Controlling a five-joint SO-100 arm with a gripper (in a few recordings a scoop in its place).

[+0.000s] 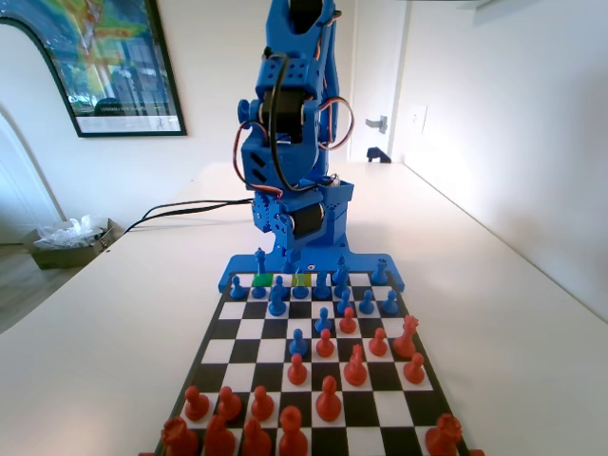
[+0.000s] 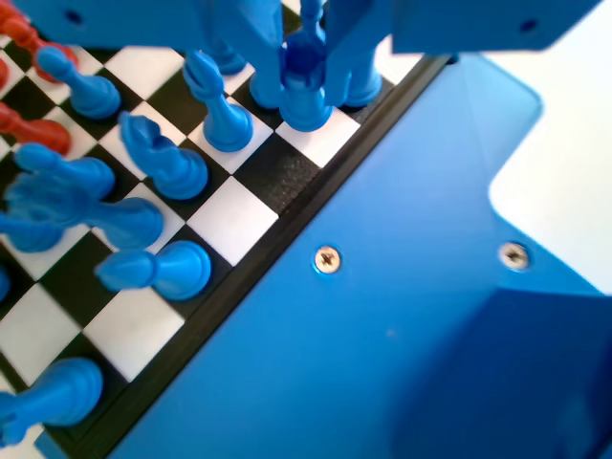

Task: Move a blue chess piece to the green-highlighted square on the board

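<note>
Blue chess piece (image 2: 304,81) stood on a white square in the back row of the board (image 2: 251,287), close to the board's edge, and the gripper (image 2: 308,53) was down around it — one jaw on each side, pressed against its upper body, clamped on it as far as the wrist view told. In the fixed view the green-highlighted square (image 1: 263,281) lay in the far row, left of centre, with a paler yellow-green square (image 1: 301,279) a little to its right. Blue pawns (image 2: 158,270) and other blue pieces stood beside the held piece in the wrist view — red pieces (image 1: 328,400) filled the near end in the fixed view.
</note>
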